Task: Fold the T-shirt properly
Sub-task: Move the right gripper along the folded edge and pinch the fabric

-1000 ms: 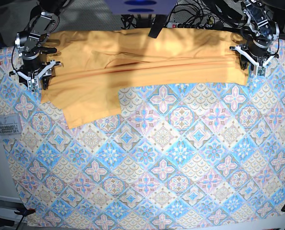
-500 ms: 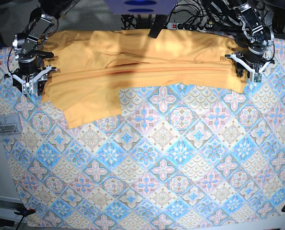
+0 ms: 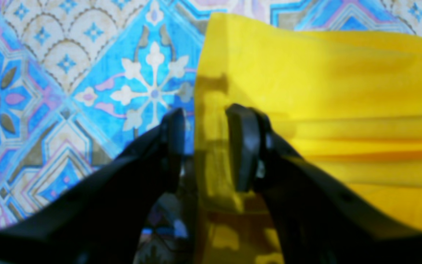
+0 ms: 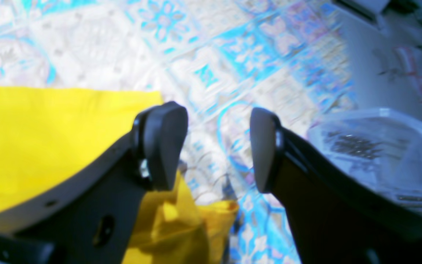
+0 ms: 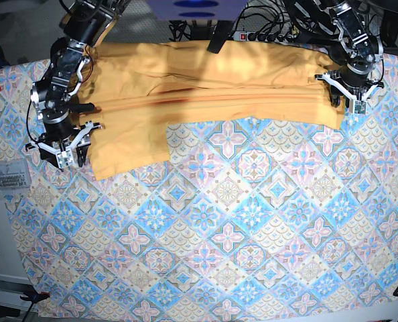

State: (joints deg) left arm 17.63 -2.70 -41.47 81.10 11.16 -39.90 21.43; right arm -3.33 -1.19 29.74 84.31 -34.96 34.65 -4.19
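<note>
**Yellow tee half folded on the patterned cloth, both grippers at its ends**

So the plain yellow-orange soft cloth T-shirt (image 5: 206, 84) lies stretched along the far edge of the blue-pink patterned tablecloth (image 5: 226, 221), folded lengthwise once by the look of the long crease running through it. One flap of it hangs down toward the camera at the shirt's end where the right arm works.

The left gripper (image 3: 203, 146) sits at the shirt's other end, straddling the cloth's edge. Its black jaws are a bit apart with the yellow hem running up between them; one pad is over the shirt, the other over the tablecloth. Whether it actually pinches the fabric I can't tell, the gap looks too loose for a firm hold.

The right gripper (image 4: 216, 146) hovers just off the shirt's hanging flap, jaws spread wide and holding nothing, tablecloth showing between the pads. A clear plastic box of small metal parts (image 4: 376, 146) sits just beyond the tablecloth's edge near it.

My take on doing this step well: get both grippers onto matching corners of the shirt's near edge, grab all the layers, then lift evenly so the crease stays straight. That loose flap probably needs tucking in first, or the fold comes out lopsided.
</note>
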